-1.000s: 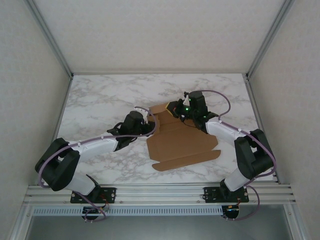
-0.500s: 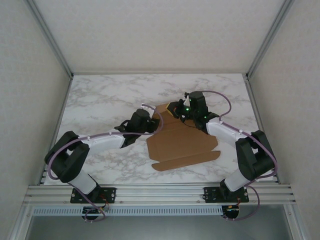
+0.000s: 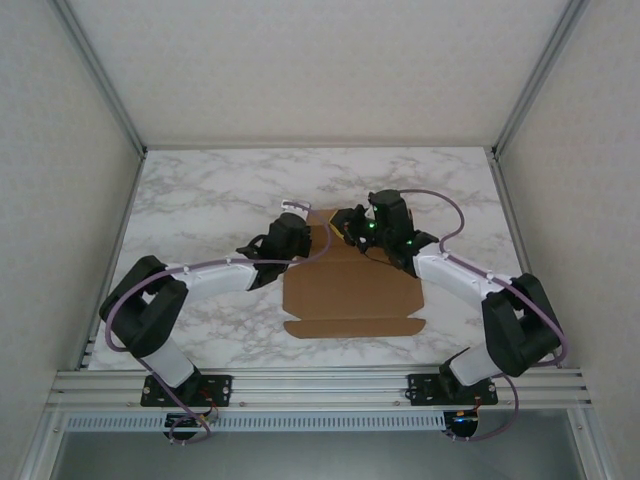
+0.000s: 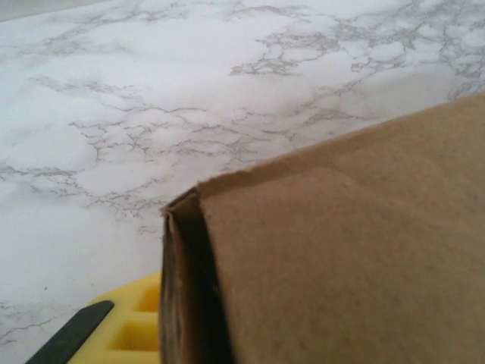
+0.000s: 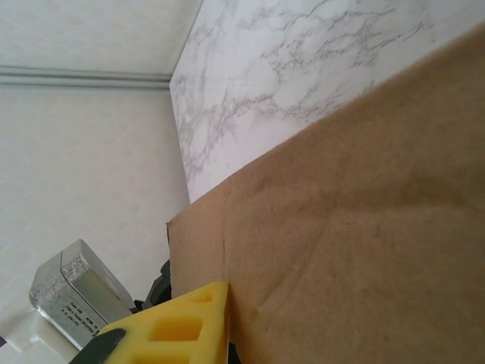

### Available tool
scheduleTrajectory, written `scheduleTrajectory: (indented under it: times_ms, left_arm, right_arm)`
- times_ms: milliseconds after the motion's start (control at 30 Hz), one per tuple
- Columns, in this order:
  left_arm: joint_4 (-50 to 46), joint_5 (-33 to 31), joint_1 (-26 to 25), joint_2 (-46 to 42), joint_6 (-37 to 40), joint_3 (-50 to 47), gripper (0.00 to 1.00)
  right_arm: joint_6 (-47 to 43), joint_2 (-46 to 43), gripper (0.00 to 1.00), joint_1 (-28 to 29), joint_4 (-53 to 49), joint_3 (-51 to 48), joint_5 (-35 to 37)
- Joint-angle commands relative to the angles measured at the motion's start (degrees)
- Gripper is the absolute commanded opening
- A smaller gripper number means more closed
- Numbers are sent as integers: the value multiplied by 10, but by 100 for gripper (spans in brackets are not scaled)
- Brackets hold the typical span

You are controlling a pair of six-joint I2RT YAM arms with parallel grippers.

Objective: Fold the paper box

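Note:
The paper box (image 3: pixel 350 290) is a flat brown cardboard piece lying mid-table, with a narrow flap (image 3: pixel 355 327) along its near edge. Its far edge is lifted between the two grippers. My left gripper (image 3: pixel 303 232) is at the far left corner. In the left wrist view a folded cardboard edge (image 4: pixel 182 288) stands against my yellow finger (image 4: pixel 132 326), with the other finger hidden behind the sheet. My right gripper (image 3: pixel 348 224) is at the far edge. Its yellow fingertip (image 5: pixel 182 318) touches the cardboard (image 5: pixel 356 227), and its other finger is hidden.
The marble table (image 3: pixel 200 200) is walled by a metal frame, with white panels at the left, right and back. Both arm bases sit on the rail at the near edge (image 3: pixel 320 385).
The box has swung round to lie square with the table and shifted left. My left gripper came in onto its far left corner and narrowed. My right gripper stayed roughly in place.

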Motion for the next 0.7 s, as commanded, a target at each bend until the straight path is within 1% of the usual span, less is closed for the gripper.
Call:
scheduleTrajectory:
  times_ms: [0, 133, 367, 433, 533, 567, 600, 667]
  left_arm:
    - [-6, -64, -2, 18, -13, 22, 8]
    - [-10, -90, -10, 29, -26, 29, 0]
    - [-42, -146, -27, 61, -62, 58, 0]
    - [-52, -174, -34, 69, -71, 64, 0]
    - [-47, -172, -35, 71, -82, 54, 0]
    - [-39, -164, -34, 68, -83, 48, 3]
    - [-30, -150, -31, 64, -84, 38, 9]
    - [-13, -122, -24, 52, -90, 17, 19]
  right_arm:
    - [21, -32, 15, 26, -61, -2, 52]
    - [42, -43, 15, 42, -63, -4, 89]
    - [102, -39, 14, 67, -67, -5, 149]
    - [111, -30, 14, 75, -96, 15, 161]
    - [114, -28, 11, 81, -109, 27, 173]
    - [115, -31, 11, 81, -109, 25, 178]
    - [115, -35, 10, 81, -111, 23, 185]
    - [113, -45, 9, 81, -112, 16, 200]
